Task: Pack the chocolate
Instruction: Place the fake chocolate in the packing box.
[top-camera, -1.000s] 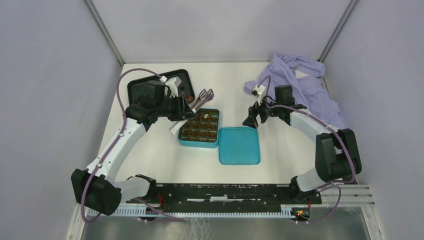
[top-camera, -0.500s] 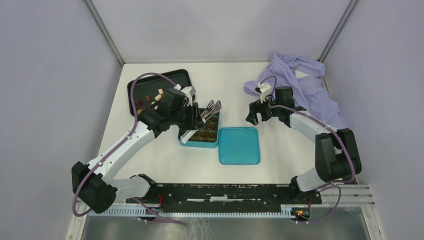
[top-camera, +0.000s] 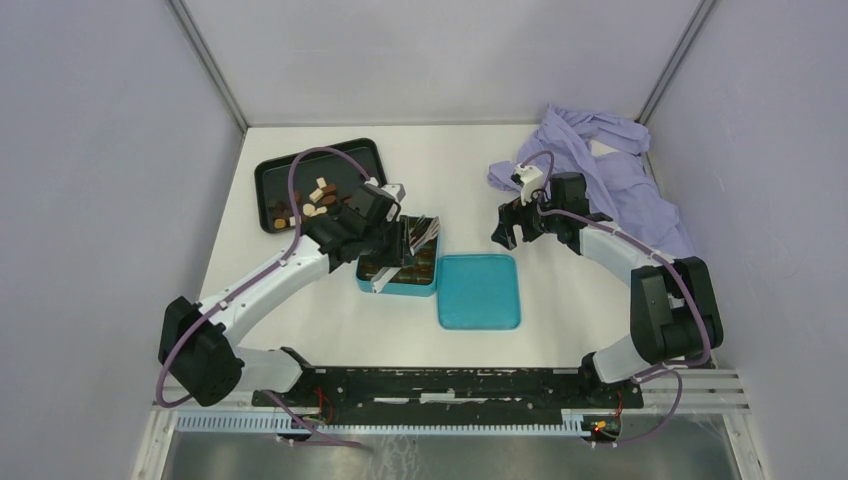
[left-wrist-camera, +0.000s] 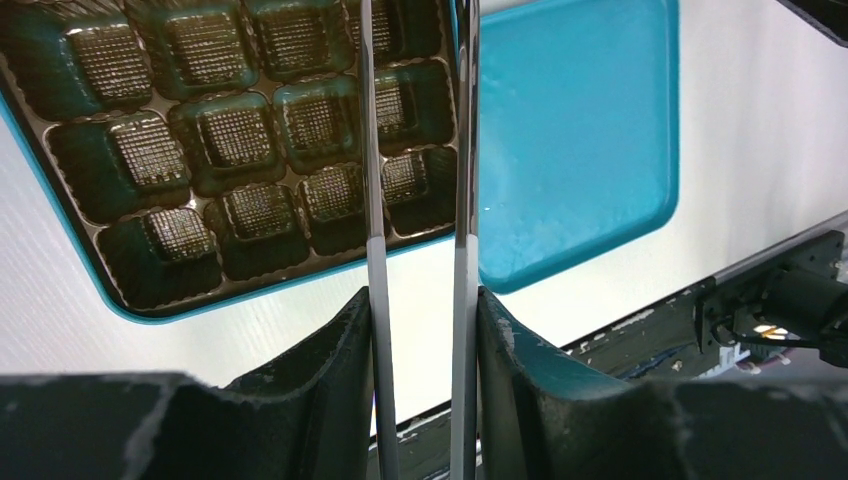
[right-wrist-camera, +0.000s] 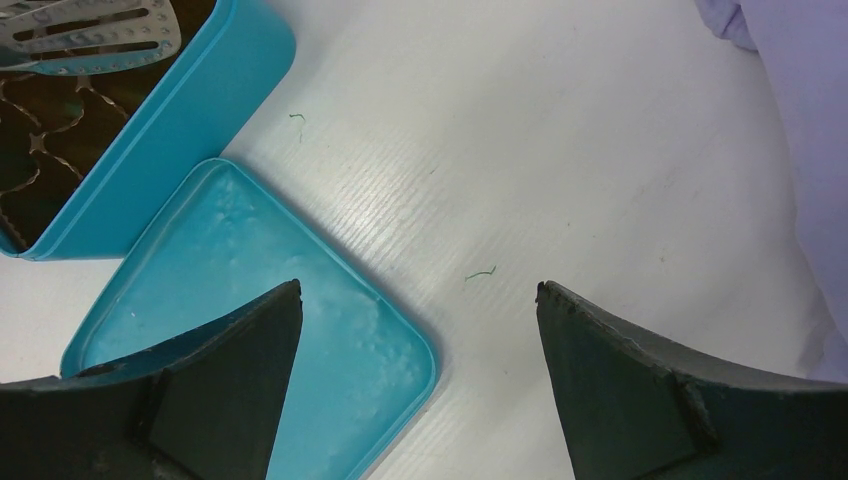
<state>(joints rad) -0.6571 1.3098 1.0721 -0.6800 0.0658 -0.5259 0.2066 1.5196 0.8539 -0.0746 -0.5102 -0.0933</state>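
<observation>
Choc pcs sit on black tray; insert cells I can see in teal box are empty, so packing's barely begun. L gripper pinches tongs over box; R gripper gapes wide, holding nothing, by lid.

Stretched fwd and inward from near-L base, elbow bent, L gripper angled down, jaws pinched narrow on tongs. Opp. side: R gripper extended in from near R, hanging low, pointed down, jaws spread wide, empty.
</observation>
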